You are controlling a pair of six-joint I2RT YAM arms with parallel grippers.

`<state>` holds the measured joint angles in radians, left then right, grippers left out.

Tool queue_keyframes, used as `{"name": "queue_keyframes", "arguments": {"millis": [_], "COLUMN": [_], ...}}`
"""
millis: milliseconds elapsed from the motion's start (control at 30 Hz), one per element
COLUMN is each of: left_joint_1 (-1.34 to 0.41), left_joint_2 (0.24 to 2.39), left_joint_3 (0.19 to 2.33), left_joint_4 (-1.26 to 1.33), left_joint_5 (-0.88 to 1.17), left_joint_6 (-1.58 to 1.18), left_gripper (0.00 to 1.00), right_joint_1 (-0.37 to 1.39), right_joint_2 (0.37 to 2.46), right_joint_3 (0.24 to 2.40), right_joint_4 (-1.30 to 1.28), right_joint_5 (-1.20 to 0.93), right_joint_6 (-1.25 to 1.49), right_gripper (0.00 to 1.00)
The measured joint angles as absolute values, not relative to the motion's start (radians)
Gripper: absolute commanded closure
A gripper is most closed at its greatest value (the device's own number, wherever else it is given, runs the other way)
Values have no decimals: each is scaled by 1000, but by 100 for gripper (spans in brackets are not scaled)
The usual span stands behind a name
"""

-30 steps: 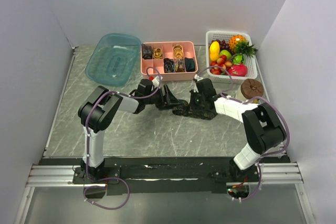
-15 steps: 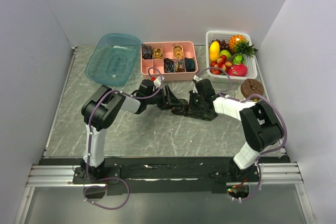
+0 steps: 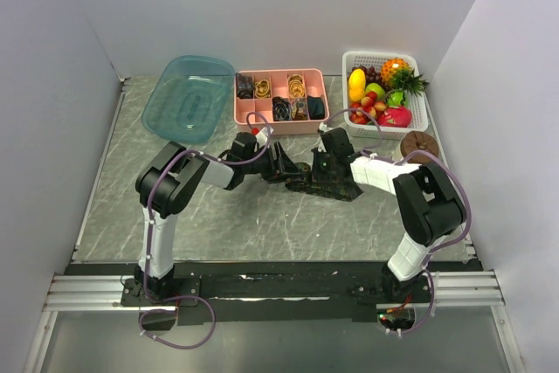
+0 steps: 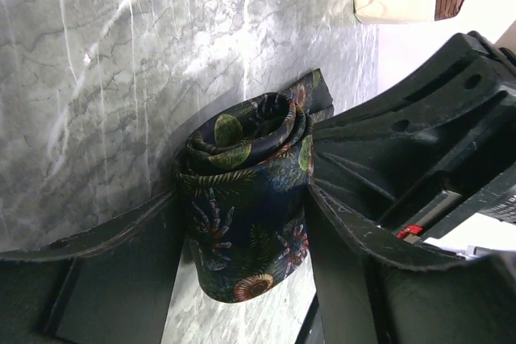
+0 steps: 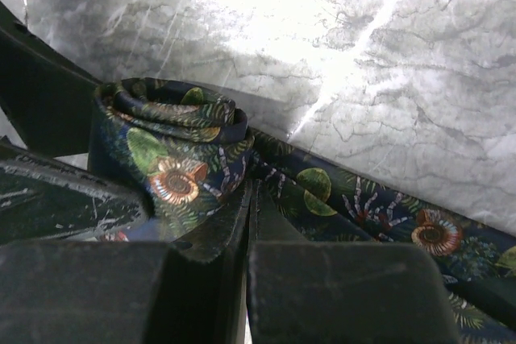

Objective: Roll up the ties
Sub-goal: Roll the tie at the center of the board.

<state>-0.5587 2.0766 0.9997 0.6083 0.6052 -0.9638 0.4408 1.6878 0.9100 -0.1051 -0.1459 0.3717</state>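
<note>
A dark navy tie with shell and fern print lies on the marble table between both arms [image 3: 307, 183]. One end is wound into a roll [image 4: 242, 167], and its flat tail [image 5: 379, 215] runs off to the right. My left gripper [image 4: 242, 196] has its jaws on either side of the roll, touching its sides. My right gripper [image 5: 251, 192] is shut, with its tips resting on the fabric where the tail meets the roll [image 5: 173, 147]. In the top view the left gripper [image 3: 288, 172] and the right gripper [image 3: 323, 174] meet over the tie.
Behind the grippers a pink divided tray [image 3: 279, 129] holds several rolled ties [image 3: 281, 109]. A blue plastic tub [image 3: 188, 98] sits at the back left. At the back right is a white basket of fruit [image 3: 419, 111], with a brown round object [image 3: 419, 146] in front of it.
The left jaws have narrowed onto the roll. Both grippers and the tie have barely moved, and the right arm's elbow has swung a little left.
</note>
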Motion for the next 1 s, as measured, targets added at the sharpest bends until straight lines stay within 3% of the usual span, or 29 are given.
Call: {"name": "queue_keyframes", "arguments": {"millis": [1000], "left_joint_1": [-560], "left_joint_2": [2077], "left_joint_3": [1000], "left_joint_4": [605], "left_joint_5": [597], "left_joint_6": [-964], "left_gripper": [36], "right_joint_1": [446], "right_joint_2": [1690], "right_joint_3": [1005], "right_joint_4": [-183], "right_joint_5": [-70], "right_joint_6": [361], "right_gripper": [100]}}
